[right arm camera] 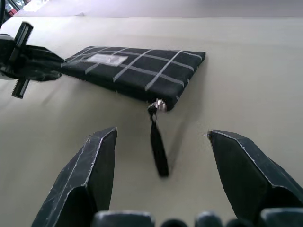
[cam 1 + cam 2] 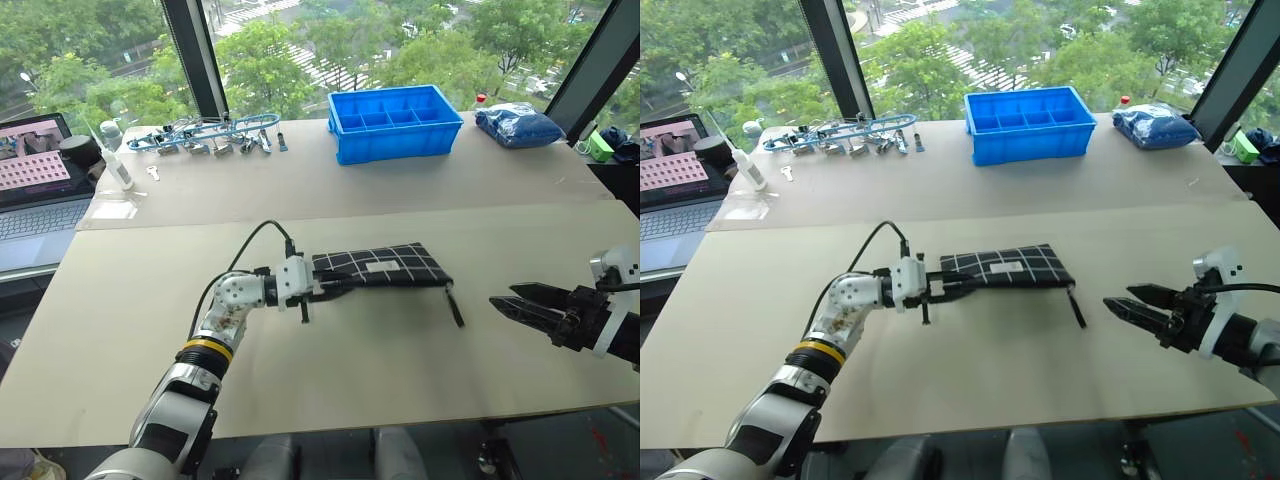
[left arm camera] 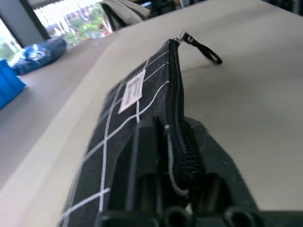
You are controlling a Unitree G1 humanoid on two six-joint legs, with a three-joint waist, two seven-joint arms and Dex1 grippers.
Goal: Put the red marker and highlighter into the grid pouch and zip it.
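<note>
Pouch at table centre: the grid pouch, black fabric with thin white lines and a small white label, is held up off the pale table at its nine o'clock end, its long axis running from nine o'clock to three o'clock. Its zipper runs along the near edge and appears drawn fully to the three o'clock end, where the black zipper strap trails onto the table toward five o'clock. Neither the red marker nor the highlighter can be seen on the table.

The left gripper points level toward three o'clock and meets the pouch's nine o'clock end. In the left wrist view its fingers straddle the zipper edge of the pouch, one on either side and touching the fabric, holding it up.

The right gripper hovers at three o'clock of the pouch, well apart from it, tips aimed toward nine o'clock. Its fingers stand wide apart with nothing between them; the strap and pouch corner lie beyond the tips.

At twelve o'clock, a blue compartment bin sits on the far table, a blue bag beside it at two o'clock. A laptop stands at ten o'clock.
</note>
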